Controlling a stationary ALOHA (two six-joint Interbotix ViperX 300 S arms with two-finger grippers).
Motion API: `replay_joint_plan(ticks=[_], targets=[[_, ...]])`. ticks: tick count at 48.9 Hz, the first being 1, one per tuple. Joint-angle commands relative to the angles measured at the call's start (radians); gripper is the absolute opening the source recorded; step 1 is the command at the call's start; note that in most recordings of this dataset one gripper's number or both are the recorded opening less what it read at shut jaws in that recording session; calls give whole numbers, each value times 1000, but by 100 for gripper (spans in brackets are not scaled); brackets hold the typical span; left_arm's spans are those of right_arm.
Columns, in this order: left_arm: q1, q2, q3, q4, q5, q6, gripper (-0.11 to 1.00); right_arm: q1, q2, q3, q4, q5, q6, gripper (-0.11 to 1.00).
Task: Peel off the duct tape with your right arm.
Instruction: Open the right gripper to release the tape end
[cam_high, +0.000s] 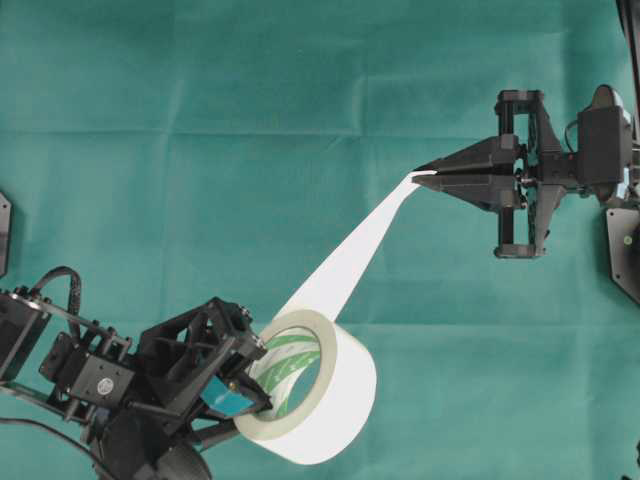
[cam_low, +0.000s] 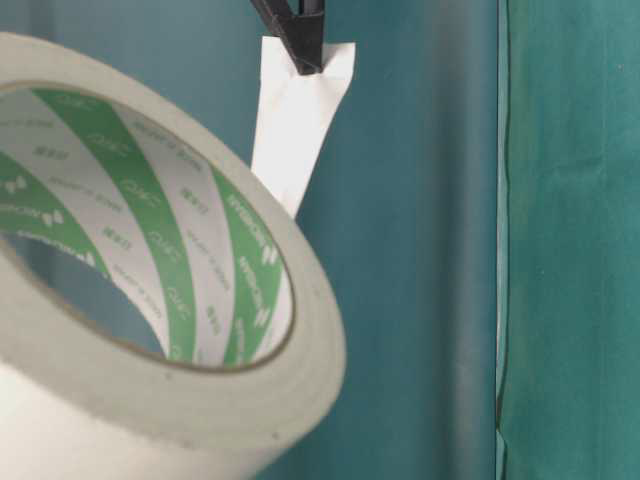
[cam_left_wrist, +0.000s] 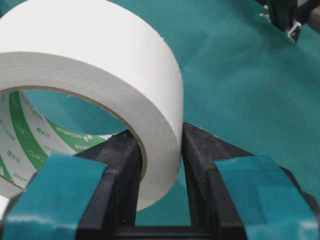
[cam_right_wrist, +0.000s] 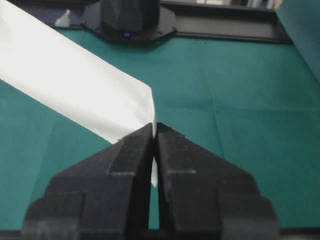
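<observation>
The table is covered with a teal green cloth (cam_high: 250, 120) that fills the whole overhead view. The cloth is not fully flat: straight fold lines run across it, one lengthwise near the top and one lower down, and another crosses them from top to bottom. In the right wrist view the same creases (cam_right_wrist: 215, 107) are seen on the cloth (cam_right_wrist: 240, 75). At the far edge of the cloth in that view stands a black arm base (cam_right_wrist: 131, 20) beside a dark rail (cam_right_wrist: 225, 31).
</observation>
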Motion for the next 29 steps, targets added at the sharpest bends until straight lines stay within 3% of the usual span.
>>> replay_joint_plan(ticks=[1,7,12,16,24,29], targets=[[-32,-46,-15,-9,-12,-3,21,-32,-9,-6,6,18,2,-10],[-26,-43,-12,-9,-12,-3,21,-32,-12,-3,6,20,2,-6],[-23,-40,-9,-9,-12,-5,21,-32,-14,0,5,17,2,5],[-21,-38,-9,-9,-12,-5,21,-34,-20,6,6,15,2,21],[-20,-38,-9,-11,-12,-5,21,-32,-43,20,6,15,2,64],[-14,-37,-8,-9,-12,-5,21,-32,-63,35,5,14,3,59]])
